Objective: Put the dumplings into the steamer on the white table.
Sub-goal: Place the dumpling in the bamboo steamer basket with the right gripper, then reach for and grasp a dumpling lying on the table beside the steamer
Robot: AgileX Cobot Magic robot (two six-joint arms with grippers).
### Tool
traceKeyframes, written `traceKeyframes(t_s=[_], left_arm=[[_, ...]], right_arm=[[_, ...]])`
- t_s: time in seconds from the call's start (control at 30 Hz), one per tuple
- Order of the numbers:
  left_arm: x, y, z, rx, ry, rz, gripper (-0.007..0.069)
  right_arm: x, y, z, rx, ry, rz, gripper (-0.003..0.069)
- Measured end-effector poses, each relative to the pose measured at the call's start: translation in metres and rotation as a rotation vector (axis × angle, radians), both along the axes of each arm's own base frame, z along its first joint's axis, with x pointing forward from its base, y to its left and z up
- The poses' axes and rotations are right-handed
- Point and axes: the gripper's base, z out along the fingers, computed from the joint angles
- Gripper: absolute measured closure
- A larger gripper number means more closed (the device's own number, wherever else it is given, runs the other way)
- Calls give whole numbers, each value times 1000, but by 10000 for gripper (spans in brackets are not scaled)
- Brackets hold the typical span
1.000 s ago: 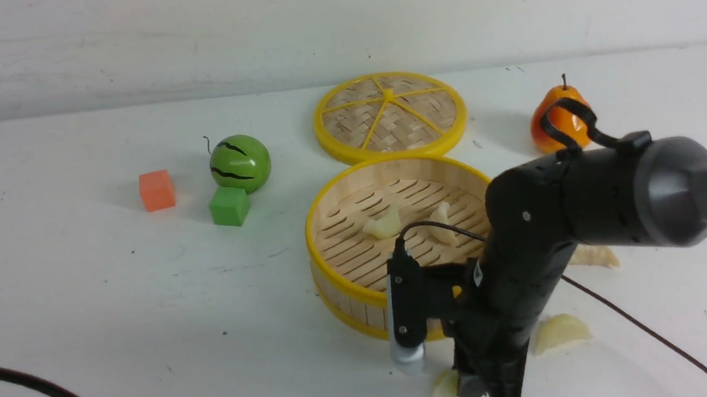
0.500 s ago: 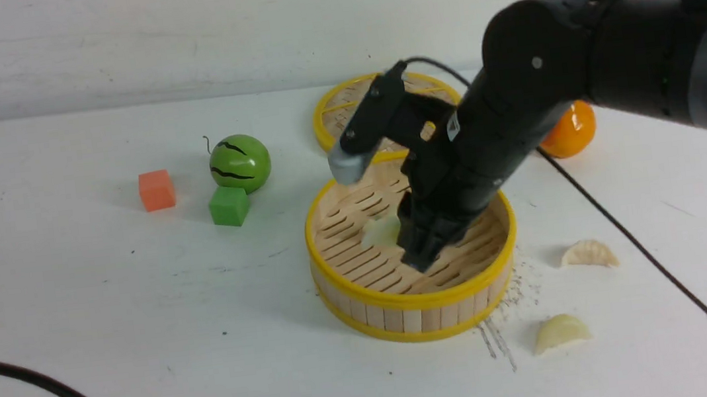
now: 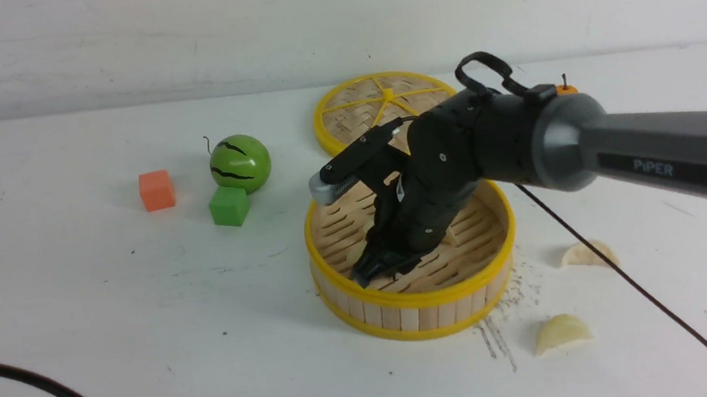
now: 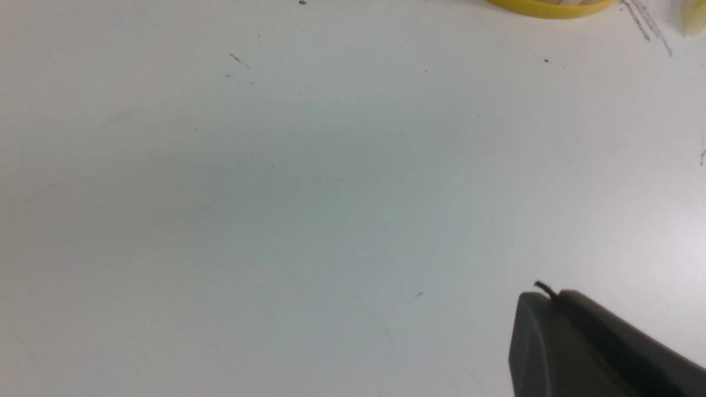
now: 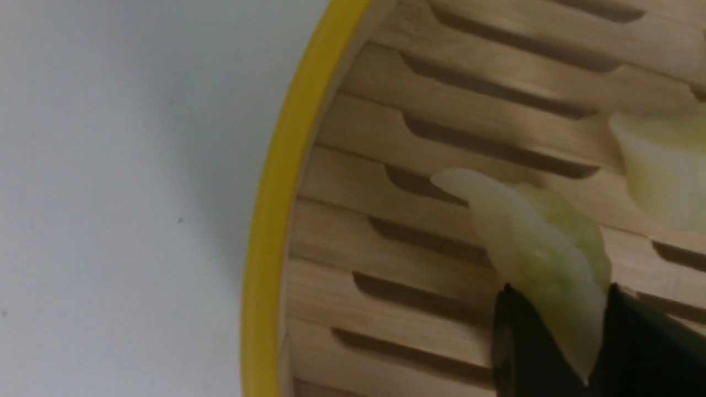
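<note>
Low inside steamer (image 5: 276,220): dumpling (image 5: 529,237), right tool (image 5: 560,309)

right forearm (image 3: 654,151): smooth grey tube, pale "PiPER" lettering.
wrist housing (image 3: 455,153): rounded black shell, small pale screw.
wrist camera (image 3: 350,169): black bar with silver end, beside the wrist housing.
cable loop (image 3: 484,70): black, above the wrist housing.
thin cable (image 3: 637,291): dark, trailing below the wrist housing.
right gripper (image 3: 378,269): black tapering fingers.

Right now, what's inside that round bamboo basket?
One dumpling pinched in the right jaws, a second dumpling lying beside it. The black arm hides much of the steamer floor.
</note>
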Motion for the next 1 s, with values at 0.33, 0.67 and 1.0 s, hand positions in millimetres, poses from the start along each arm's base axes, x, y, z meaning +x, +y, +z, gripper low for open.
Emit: traceKeyframes(t_s=[0.33, 0.67, 1.0], left_arm=[[-1, 1, -1, 13, 10, -1, 639], [0, 1, 0, 9, -5, 0, 639], [1, 0, -1, 8, -8, 1, 639]], right_arm=[[-20, -24, 71, -144, 71, -62, 167], [-68, -112, 99, -258, 160, 1, 100], [-72, -129, 11, -321, 124, 388, 109]])
